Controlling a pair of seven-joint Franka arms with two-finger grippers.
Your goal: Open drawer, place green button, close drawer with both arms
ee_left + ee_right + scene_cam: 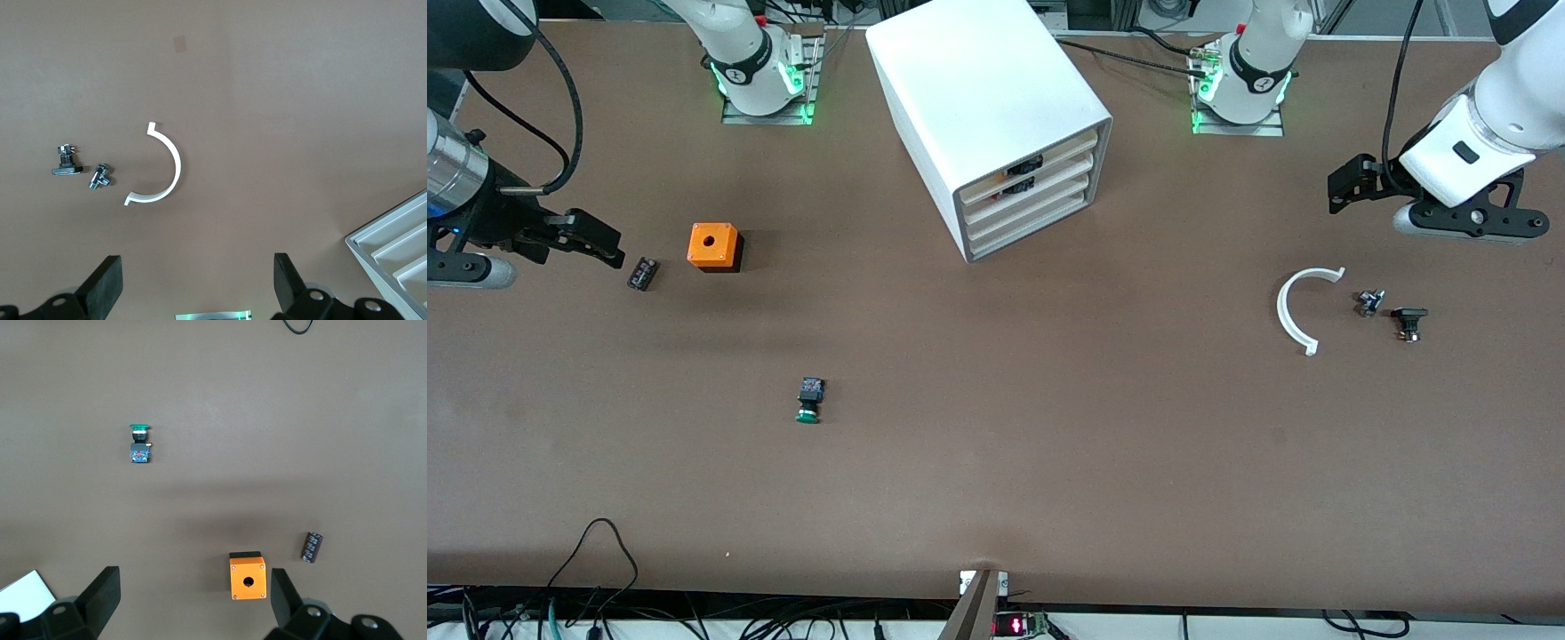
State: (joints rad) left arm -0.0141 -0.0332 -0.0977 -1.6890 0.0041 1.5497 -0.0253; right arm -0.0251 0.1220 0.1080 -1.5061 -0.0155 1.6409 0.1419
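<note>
On table — drawer unit point(996, 116) shut; button point(810, 399) outside.

Both arms point(1485, 133): glossy white shells, black joint bands, green LEDs glowing at the bases on grey metal mounting plates. Black two-finger grippers, left gripper point(1347, 182) and right gripper point(596, 240); black cables loop along each forearm.

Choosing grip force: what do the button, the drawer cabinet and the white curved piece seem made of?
Button: probably moulded plastic, glossy green cap, black body. Drawer cabinet: matte white shell, plastic or painted metal, unclear. White curved piece: thin, matte, likely plastic.
</note>
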